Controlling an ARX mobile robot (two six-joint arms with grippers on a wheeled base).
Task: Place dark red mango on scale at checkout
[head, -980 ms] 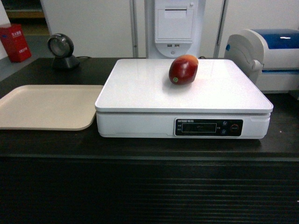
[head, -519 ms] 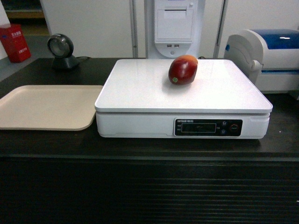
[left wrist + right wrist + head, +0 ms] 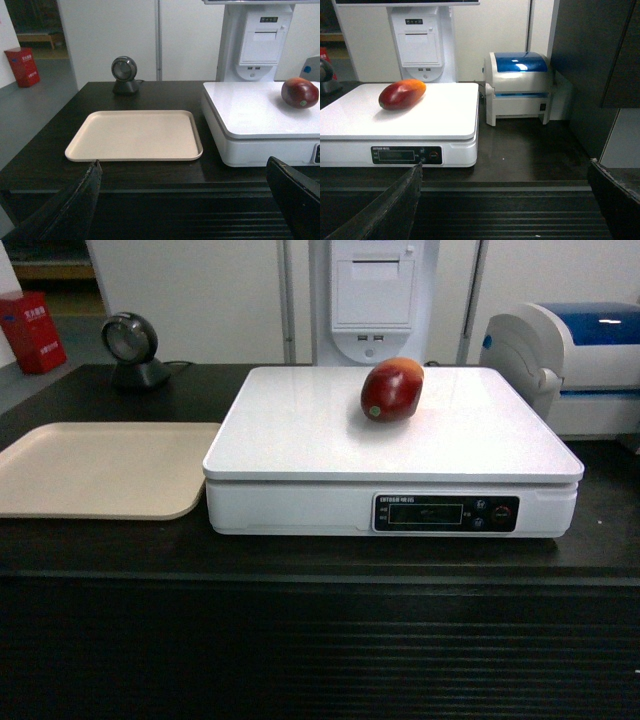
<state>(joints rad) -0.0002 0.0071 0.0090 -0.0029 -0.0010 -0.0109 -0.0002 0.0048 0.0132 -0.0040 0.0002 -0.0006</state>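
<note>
Mango (image 3: 392, 389) is lying on the scale (image 3: 300, 440), upper centre, long axis slanting up-right; you are holding both grippers (image 3: 185, 200) (image 3: 505, 200) wide open, empty, below it, the right one nearer.

Neither arm is showing in the head view. The left black two-fingered gripper (image 3: 185, 200) is appearing only in its own wrist view, where its two dark, matte fingers are framing the bottom corners, one finger (image 3: 75, 205) rising from the lower left and the other at the lower right edge, the two standing wide apart with nothing between them. The right black two-fingered gripper (image 3: 506, 202) is showing the same way in its own wrist view, one dark finger (image 3: 390, 210) at the lower left and the other at the lower right, spread wide and gripping nothing. Both wrists are sitting roughly level, pointing forward.
</note>
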